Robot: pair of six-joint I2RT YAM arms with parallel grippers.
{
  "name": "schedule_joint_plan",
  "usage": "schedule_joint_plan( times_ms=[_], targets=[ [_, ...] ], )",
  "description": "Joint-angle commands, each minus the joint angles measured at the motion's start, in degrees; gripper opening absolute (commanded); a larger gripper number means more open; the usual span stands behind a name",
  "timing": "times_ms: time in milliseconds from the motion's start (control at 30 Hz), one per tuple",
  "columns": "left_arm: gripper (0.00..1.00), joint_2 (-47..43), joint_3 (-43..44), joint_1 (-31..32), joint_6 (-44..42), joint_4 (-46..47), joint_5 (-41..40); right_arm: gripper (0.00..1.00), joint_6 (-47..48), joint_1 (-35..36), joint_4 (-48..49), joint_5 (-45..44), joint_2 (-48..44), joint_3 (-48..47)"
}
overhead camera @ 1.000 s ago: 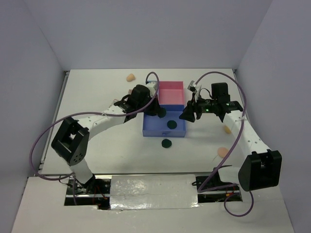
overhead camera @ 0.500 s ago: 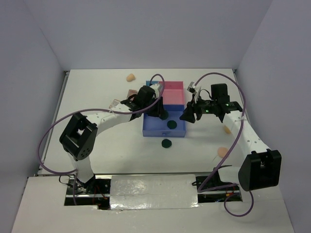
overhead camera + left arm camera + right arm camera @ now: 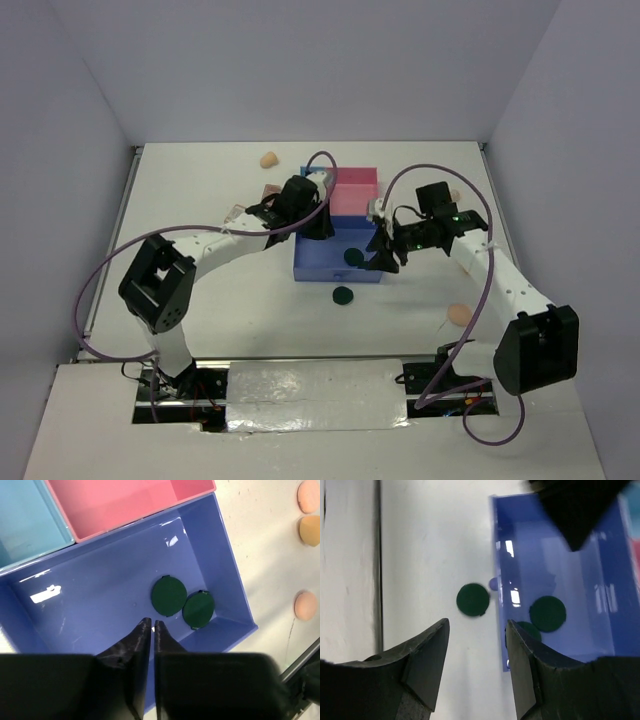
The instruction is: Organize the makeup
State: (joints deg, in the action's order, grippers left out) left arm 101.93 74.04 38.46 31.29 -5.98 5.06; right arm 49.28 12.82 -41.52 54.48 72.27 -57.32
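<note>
My left gripper (image 3: 322, 226) is shut and empty (image 3: 152, 624), over the blue compartment of the tray (image 3: 336, 273). Two dark green discs (image 3: 169, 596) (image 3: 198, 609) lie side by side on that compartment's floor, just beyond the fingertips. My right gripper (image 3: 385, 257) is open and empty (image 3: 477, 630), above the tray's front right corner. A third green disc (image 3: 343, 295) lies on the table in front of the tray, and shows ahead of the open jaws in the right wrist view (image 3: 473, 599). A peach sponge (image 3: 268, 159) lies at the back left. A peach puff (image 3: 459, 313) lies at the front right.
The tray also has a pink compartment (image 3: 355, 197) and a light blue one (image 3: 25, 520), both showing no items. Small palettes (image 3: 270, 190) lie left of the tray by my left arm. More peach pieces (image 3: 310, 530) lie right of the tray. Side walls enclose the table.
My right gripper has moved left and toward the front, from beside the tray's right side to its front right corner. My left arm shifted slightly right, gripper still over the blue compartment.
</note>
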Motion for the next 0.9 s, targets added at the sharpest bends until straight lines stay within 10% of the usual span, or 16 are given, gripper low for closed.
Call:
schedule_joint_plan(
  times_ms=[0, 133, 433, 867],
  targets=[
    [0.10, -6.38, 1.37, 0.04, -3.33, -1.75, -2.85, 0.57, 32.65, 3.61, -16.03, 1.87, 0.85, 0.71],
    [0.03, -12.62, -0.72, -1.18, -6.24, -6.06, -4.80, 0.63, 45.18, 5.37, -20.26, -2.35, 2.52, 1.16],
    [0.66, -35.98, -17.08, -14.62, -8.17, -10.72, -6.47, 0.61, 32.06, 19.86, -4.91, -17.46, 5.60, 3.35],
    [0.75, -49.11, -30.36, -27.73, -12.57, -14.23, -6.99, 0.51, 15.77, 32.97, 12.07, -37.77, 11.40, 7.75]
  ],
)
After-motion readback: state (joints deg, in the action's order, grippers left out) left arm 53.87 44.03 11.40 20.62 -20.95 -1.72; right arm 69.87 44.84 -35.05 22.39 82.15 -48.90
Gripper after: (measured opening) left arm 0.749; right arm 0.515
